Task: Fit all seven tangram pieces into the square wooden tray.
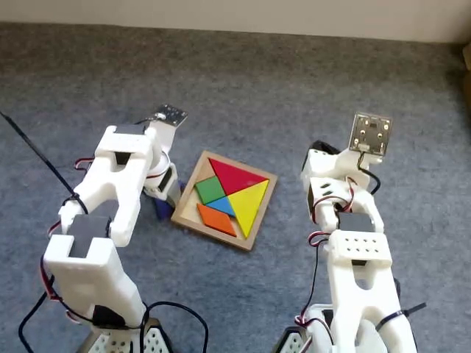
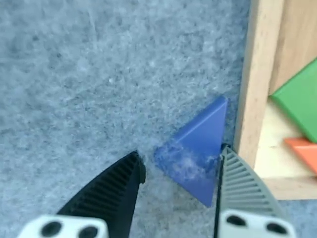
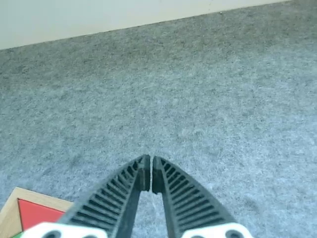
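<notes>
- The blue triangle (image 2: 194, 157) lies on the grey surface (image 2: 99, 74), outside the tray (image 2: 257, 74) and close to the wall that faces the left arm.
- The left pincer (image 2: 181, 158) is open and straddles the triangle. The pale finger (image 2: 242, 183) is wedged between piece and tray wall, apparently touching the piece. The black finger (image 2: 119, 191) stands just clear on the open side.
- The triangle's long edge runs roughly along the tray wall, so closing would squeeze it across its shorter span.
- The left arm is bent steeply down over the spot and is far nearer than the right.
- The right pincer (image 3: 150, 173) is closed on nothing and hangs above bare surface beyond the tray's opposite side.
- Judged next: close, lift and carry over the wall into the bare wood beside the green piece (image 2: 299, 101).
</notes>
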Action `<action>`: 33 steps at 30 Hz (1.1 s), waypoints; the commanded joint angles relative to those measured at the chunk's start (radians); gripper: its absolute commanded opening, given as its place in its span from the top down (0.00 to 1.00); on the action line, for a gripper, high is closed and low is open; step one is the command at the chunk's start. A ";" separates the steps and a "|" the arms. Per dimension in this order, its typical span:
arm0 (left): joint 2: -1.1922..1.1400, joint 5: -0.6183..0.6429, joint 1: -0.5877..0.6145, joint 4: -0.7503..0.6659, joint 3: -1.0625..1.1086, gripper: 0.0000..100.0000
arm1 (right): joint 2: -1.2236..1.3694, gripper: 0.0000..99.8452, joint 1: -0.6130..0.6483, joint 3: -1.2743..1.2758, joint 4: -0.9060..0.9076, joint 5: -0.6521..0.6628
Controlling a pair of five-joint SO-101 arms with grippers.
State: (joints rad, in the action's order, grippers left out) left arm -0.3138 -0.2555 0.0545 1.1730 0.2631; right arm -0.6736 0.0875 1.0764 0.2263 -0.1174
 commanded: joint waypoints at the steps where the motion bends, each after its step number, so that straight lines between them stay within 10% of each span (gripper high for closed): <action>1: -0.005 -0.003 -0.021 0.025 -0.038 0.77 | -0.038 0.97 -0.010 -0.008 -0.030 0.014; 24: 0.171 0.006 -0.028 0.141 -0.053 0.84 | -0.038 0.97 -0.010 -0.008 -0.030 0.014; 33: 0.263 0.255 -0.097 0.232 -0.053 0.84 | -0.038 0.97 -0.012 -0.008 -0.030 0.014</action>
State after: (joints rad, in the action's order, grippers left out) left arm -0.1020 -0.0760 0.0130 1.3648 0.2401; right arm -0.6736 0.0875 1.0764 0.2263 -0.1174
